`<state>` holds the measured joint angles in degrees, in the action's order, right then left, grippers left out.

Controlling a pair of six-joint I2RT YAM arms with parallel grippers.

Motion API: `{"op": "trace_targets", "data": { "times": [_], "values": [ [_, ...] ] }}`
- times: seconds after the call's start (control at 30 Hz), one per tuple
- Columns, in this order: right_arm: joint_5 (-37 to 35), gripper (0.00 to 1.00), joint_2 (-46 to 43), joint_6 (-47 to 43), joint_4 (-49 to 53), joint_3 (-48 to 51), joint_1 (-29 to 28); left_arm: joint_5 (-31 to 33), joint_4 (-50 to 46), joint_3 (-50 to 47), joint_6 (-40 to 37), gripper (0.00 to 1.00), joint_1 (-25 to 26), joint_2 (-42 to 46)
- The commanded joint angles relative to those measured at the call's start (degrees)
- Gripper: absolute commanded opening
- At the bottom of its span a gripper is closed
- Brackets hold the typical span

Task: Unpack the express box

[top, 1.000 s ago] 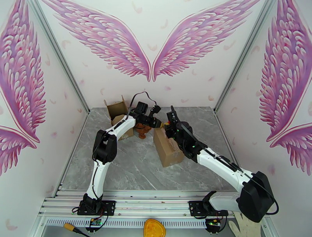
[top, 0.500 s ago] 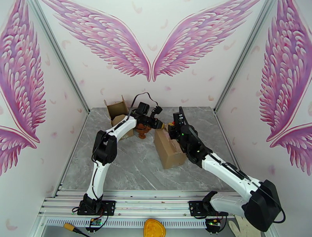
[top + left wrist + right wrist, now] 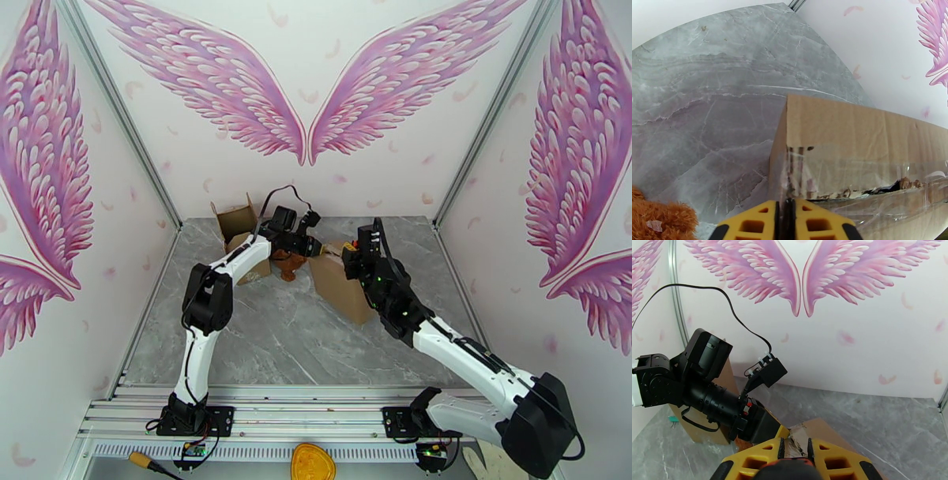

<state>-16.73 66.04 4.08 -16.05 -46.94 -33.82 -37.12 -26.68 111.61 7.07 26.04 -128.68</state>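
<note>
Since a second ago the express box (image 3: 338, 286) has been sliding a little toward the back of the desk (image 3: 261, 347) and turning, while the right arm has been reaching farther to the right along it. White walls painted with feathery pink wings (image 3: 229, 87) are enclosing the scene. The desk is showing a smooth grey marble pattern with pale veins. The express box, an oblong block of plain brown corrugated cardboard, is lying right of the desk's middle toward the back, between the two tools. A smaller open carton (image 3: 235, 219) of the same cardboard is standing in the back left corner with its flaps up. A fuzzy brown plush toy (image 3: 286, 265) is sitting just left of the express box, under the left arm.

The right tool (image 3: 794, 442) is holding a black-and-red object over the box's top, its blocky yellow fingers (image 3: 829, 461) standing a narrow gap apart with a crumpled, taped bit of cardboard showing beyond them. The left tool (image 3: 789, 203) is pressing at the box's left end, its fingers closed to a thin dark slit on the glossy, wrinkled clear tape (image 3: 853, 189) that is covering a torn seam there
</note>
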Motion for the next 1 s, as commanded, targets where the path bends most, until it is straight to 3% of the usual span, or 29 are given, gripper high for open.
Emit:
{"op": "trace_targets", "data": {
  "times": [0.0,0.33,0.97],
  "values": [
    [-0.67,0.0,-2.11,-1.4,2.21,1.43,-0.49,3.5,-1.71,-0.91,-1.51,0.09,0.04,3.19],
    [-0.67,0.0,-1.26,-6.17,2.4,0.38,-0.18,0.91,-4.16,0.35,-6.58,0.08,1.69,5.31],
    [4.7,0.0,5.67,-8.56,-4.03,-0.61,2.82,1.86,-6.0,0.72,-8.12,0.07,2.21,4.24]
  ]
}}
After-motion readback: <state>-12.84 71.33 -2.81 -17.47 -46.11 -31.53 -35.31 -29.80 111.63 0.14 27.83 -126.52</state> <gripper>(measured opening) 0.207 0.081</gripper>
